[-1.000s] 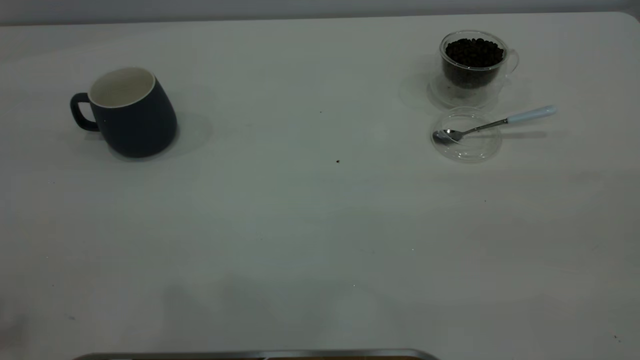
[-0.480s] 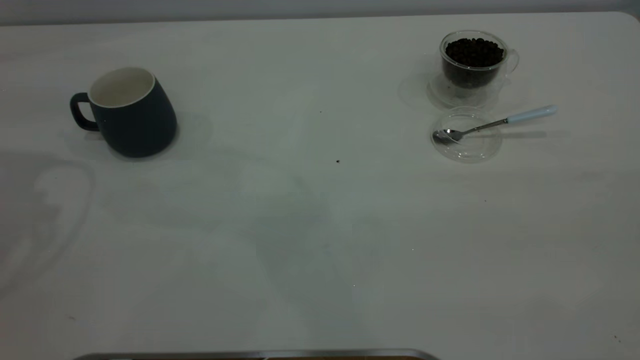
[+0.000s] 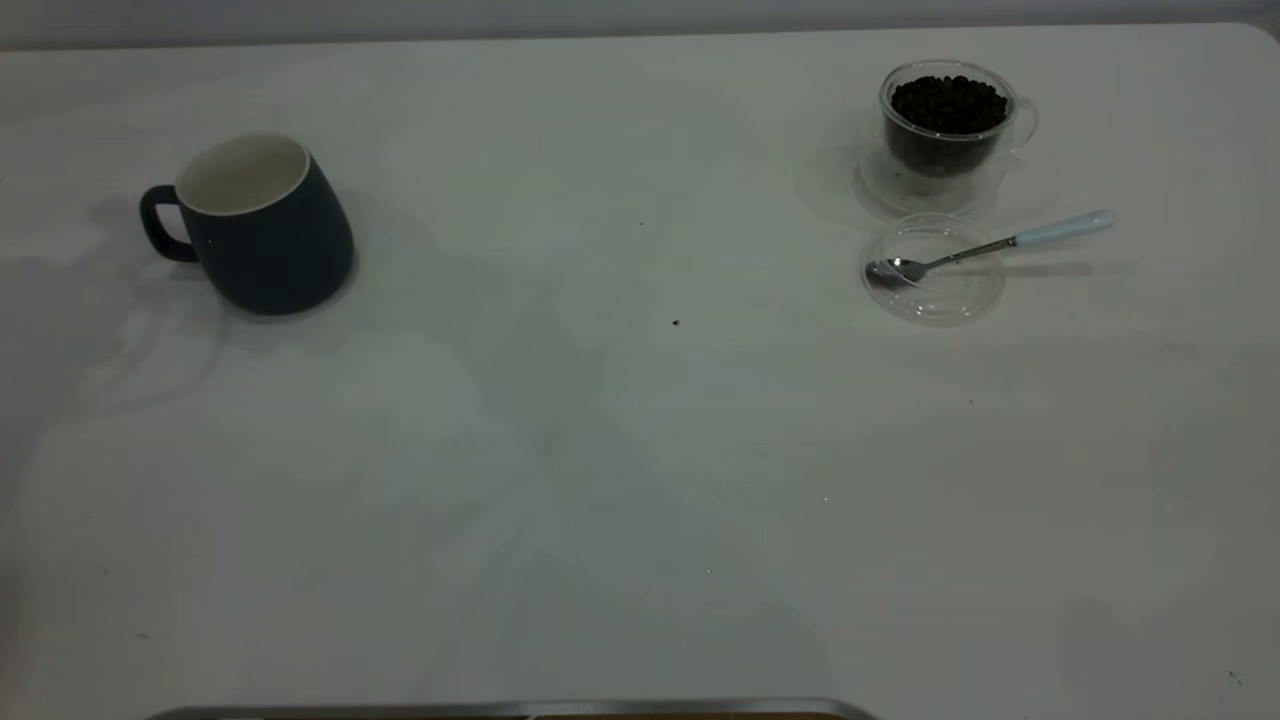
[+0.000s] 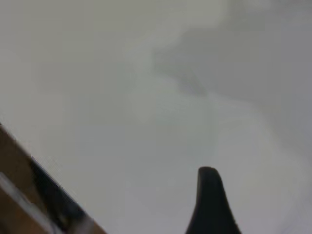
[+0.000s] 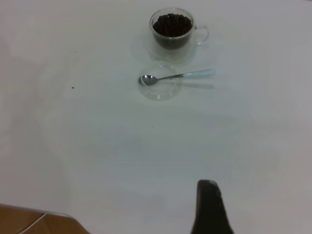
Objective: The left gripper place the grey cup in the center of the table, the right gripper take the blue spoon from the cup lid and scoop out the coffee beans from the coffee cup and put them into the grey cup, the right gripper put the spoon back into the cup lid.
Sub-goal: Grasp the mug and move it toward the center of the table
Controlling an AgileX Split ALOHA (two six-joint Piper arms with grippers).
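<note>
The grey cup [image 3: 262,228], dark with a white inside, stands upright at the table's left with its handle pointing left. The glass coffee cup [image 3: 948,120] full of coffee beans stands at the far right; it also shows in the right wrist view [image 5: 171,28]. The blue-handled spoon [image 3: 990,246] lies with its bowl in the clear cup lid [image 3: 933,270] in front of it, handle pointing right. Neither arm shows in the exterior view. My left gripper [image 4: 210,202] hangs over bare table. My right gripper [image 5: 209,207] is well short of the spoon [image 5: 178,76] and the lid [image 5: 161,87].
The white table [image 3: 640,450] has a few stray specks, one near the middle [image 3: 676,323]. A metal edge [image 3: 510,710] runs along the near side. The table's wooden edge [image 4: 19,195] shows in the left wrist view.
Shadows at the table's left and middle have shifted and spread toward the grey cup. The cups, spoon and lid have not moved.
</note>
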